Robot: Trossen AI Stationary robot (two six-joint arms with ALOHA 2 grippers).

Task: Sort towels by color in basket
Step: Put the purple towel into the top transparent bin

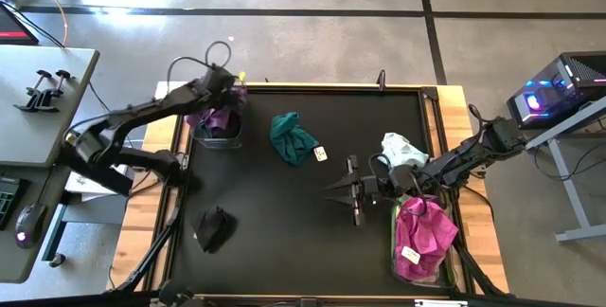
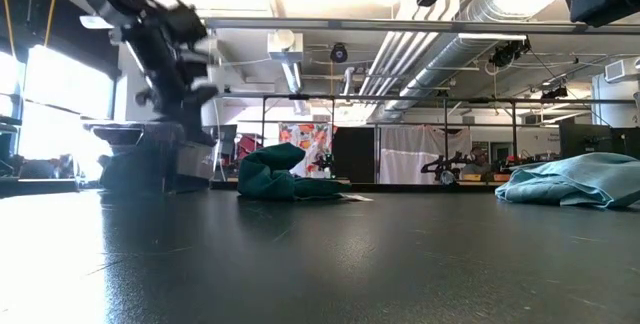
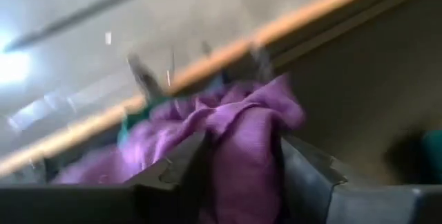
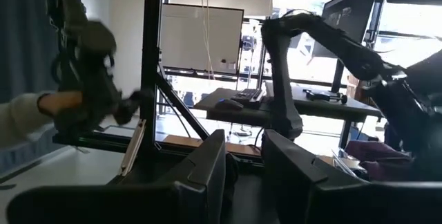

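Purple towel (image 3: pixel 242 141), between the part-open fingers of the left gripper (image 1: pixel 224 87) above the far-left basket (image 1: pixel 230 136): risk of snagging on a finger and dragging out; right gripper (image 1: pixel 354 190) idle, empty, mid-table.

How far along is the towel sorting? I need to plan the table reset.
Partly done. Magenta towels fill the right basket. The left pincer is over the left basket with a purple towel between its fingers. The teal towel, black towel and mint towel remain on the table.
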